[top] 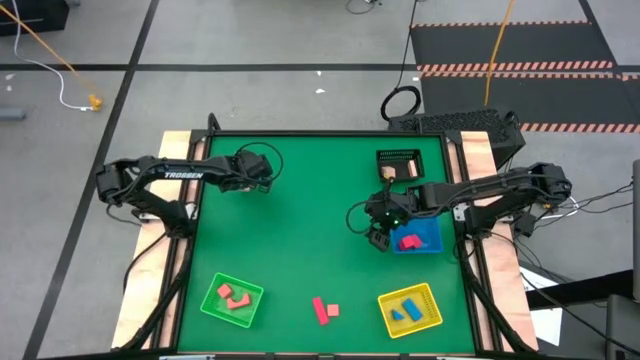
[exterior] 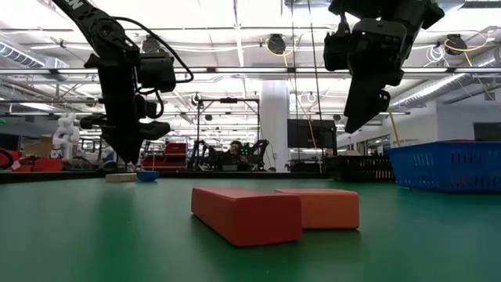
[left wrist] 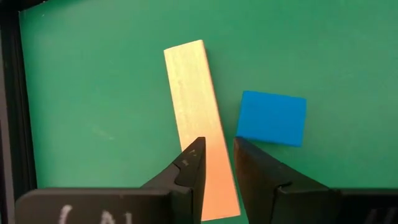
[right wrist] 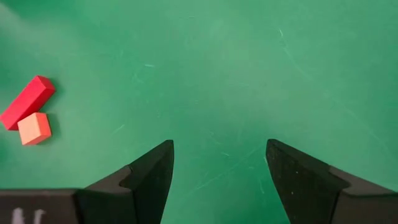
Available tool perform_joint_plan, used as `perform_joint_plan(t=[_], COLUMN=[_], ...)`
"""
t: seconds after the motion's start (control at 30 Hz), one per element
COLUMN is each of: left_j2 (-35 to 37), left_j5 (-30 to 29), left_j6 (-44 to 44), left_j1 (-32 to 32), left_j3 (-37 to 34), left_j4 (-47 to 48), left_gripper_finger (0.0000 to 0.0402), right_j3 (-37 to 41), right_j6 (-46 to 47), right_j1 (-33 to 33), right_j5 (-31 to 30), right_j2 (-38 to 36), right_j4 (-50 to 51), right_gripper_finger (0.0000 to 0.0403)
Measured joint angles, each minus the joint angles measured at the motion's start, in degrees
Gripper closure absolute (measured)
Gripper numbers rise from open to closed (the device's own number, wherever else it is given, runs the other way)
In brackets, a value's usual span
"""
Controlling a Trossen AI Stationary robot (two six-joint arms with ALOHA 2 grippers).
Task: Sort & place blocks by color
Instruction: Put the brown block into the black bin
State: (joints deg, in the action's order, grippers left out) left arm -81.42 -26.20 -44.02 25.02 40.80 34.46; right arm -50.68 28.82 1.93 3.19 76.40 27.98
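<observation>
Nearest the table's front edge, a red bar (top: 319, 310) and a salmon cube (top: 333, 311) lie touching, unsorted. Farther back, the left gripper (left wrist: 216, 155) hovers over a tan bar (left wrist: 198, 112) with a blue block (left wrist: 272, 117) just beside it. Risk: a descent could nudge the blue block. Its fingers stand narrowly parted, holding nothing. The right gripper (right wrist: 217, 165), beside the blue tray (top: 428, 236), is spread wide, empty

Three square plastic trays are seen on the tabletop: one green tray (top: 214, 309), one yellow tray (top: 432, 309) and one blue tray (top: 430, 237). One black mesh basket (top: 400, 160) is seen. Two dark robot arms are counted, each with one gripper.
</observation>
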Motion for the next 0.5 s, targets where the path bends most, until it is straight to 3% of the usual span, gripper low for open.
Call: perform_joint_plan(t=[0.33, 0.5], left_j2=[0.0, 0.0], left_j5=[0.1, 1.1], left_j6=[-5.5, -7.3], left_j1=[0.0, 0.0], left_j3=[-0.1, -3.3], left_j4=[3.9, 1.0], left_gripper_finger=[0.0223, 0.0187], right_j3=[0.0, 0.0], right_j6=[-0.3, -2.3], right_j1=[0.0, 0.0], right_j5=[0.1, 0.1], right_j2=[0.0, 0.0], right_j4=[0.2, 0.2], right_gripper_finger=[0.0156, 0.0156])
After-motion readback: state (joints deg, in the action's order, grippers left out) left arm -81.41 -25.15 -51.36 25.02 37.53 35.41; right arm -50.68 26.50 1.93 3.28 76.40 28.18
